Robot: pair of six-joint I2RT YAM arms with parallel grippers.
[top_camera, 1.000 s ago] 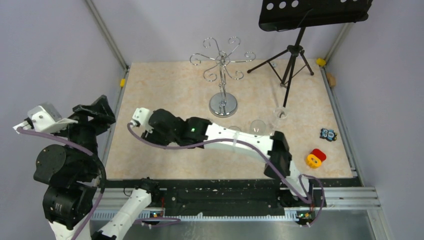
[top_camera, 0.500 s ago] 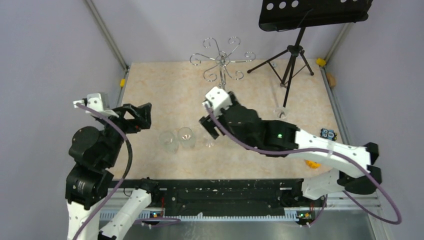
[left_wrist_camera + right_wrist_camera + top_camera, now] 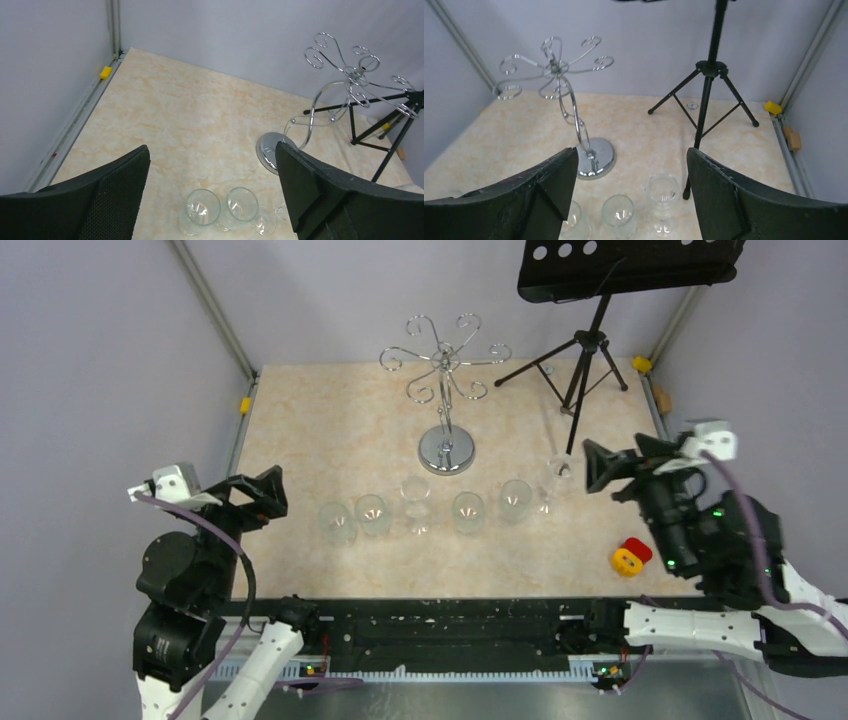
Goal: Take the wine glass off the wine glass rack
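The chrome wine glass rack (image 3: 445, 365) stands at the back middle on its round mirrored base (image 3: 447, 451). I see no glass hanging on its curled arms. Several clear glasses stand in a row on the table in front of it, from one at the left (image 3: 337, 523) to a stemmed one at the right (image 3: 558, 475). My left gripper (image 3: 262, 495) is open and empty at the table's left edge. My right gripper (image 3: 610, 468) is open and empty at the right. The rack (image 3: 345, 85) and two glasses (image 3: 200, 210) show in the left wrist view; the rack (image 3: 556, 65) and a stemmed glass (image 3: 663, 192) show in the right wrist view.
A black tripod music stand (image 3: 585, 350) stands at the back right, one leg close to the rightmost glass. A yellow and red object (image 3: 632, 556) lies near the right edge. Metal frame posts border the table.
My right arm has swung from the left half of the table back to the right side, uncovering the row of glasses. My left gripper has come down towards the table's left edge.
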